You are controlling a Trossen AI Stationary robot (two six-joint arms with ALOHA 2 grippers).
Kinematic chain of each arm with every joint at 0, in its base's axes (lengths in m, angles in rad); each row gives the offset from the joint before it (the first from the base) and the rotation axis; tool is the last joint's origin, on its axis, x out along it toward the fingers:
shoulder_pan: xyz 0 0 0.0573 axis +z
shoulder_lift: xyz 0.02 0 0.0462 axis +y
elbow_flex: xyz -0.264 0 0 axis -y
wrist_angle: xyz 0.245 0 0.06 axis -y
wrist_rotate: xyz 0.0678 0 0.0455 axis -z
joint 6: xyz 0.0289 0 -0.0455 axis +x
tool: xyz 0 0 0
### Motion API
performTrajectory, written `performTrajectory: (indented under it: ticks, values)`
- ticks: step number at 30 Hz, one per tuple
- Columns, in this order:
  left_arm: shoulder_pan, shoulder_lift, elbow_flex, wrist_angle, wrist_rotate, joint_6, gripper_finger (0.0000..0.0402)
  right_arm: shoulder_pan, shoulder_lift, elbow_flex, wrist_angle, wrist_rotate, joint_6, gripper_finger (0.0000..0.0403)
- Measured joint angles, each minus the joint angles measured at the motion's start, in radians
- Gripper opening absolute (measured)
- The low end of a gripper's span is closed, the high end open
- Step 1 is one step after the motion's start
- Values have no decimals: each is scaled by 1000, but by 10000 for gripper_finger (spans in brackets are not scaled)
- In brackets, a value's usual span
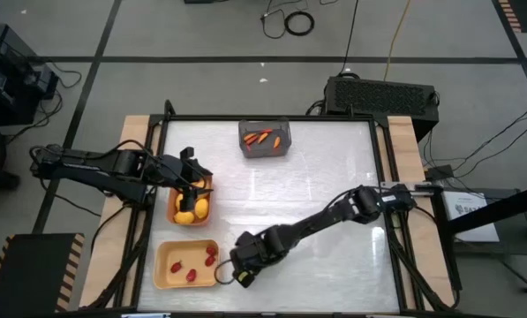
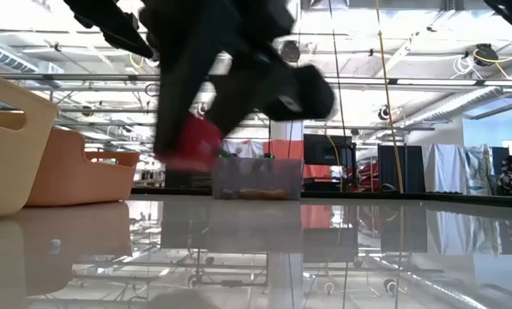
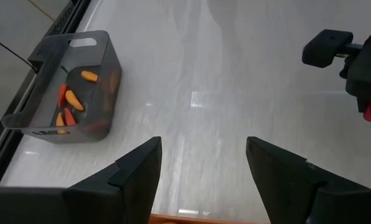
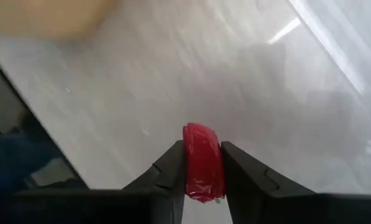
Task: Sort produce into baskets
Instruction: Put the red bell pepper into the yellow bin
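Observation:
My right gripper (image 1: 242, 270) hovers near the table's front, just right of the pale yellow tray (image 1: 168, 276), which holds four dark-red pieces (image 1: 192, 275). It is shut on a small red oblong piece (image 4: 203, 160). My left gripper (image 1: 191, 187) stands open above the orange-brown tray (image 1: 171, 208), where yellow-orange fruits (image 1: 191, 212) lie; nothing is between its fingers (image 3: 135, 171). The grey bin (image 1: 264, 150) at the far side holds small red and orange peppers. My right gripper pinches the red piece by its two flat sides (image 4: 190, 163) between its two fingers. The fingers slant steeply down from the table's right. In the low view the piece (image 2: 191, 142) hangs lifted clear of the table top.
The white table top (image 1: 325, 185) spreads between the grey bin and the two trays. In the low view the pale yellow tray (image 2: 7, 146) and orange-brown tray (image 2: 80, 176) stand at the left, the grey bin (image 2: 256, 182) farther back.

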Motion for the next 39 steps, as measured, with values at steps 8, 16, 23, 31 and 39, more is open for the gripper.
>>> performTrajectory:
  ticks: [8, 16, 23, 31, 39]
  values:
    - [0, 0, 0, -48, -2, 49, 242, -68, -2, 105, 62, 10, -146, 82]
    - [0, 0, -31, -82, -5, 47, 242, -109, 5, 105, 318, 46, -407, 82]
    - [0, 0, -90, -83, -3, 44, 242, -114, 17, 105, 525, 145, -686, 82]
    - [0, 0, -90, -46, -1, 52, 242, -116, 90, 104, 681, 97, -731, 84]
    - [0, 0, -90, -46, 0, 52, 242, -128, 100, 104, 709, 50, -743, 149]
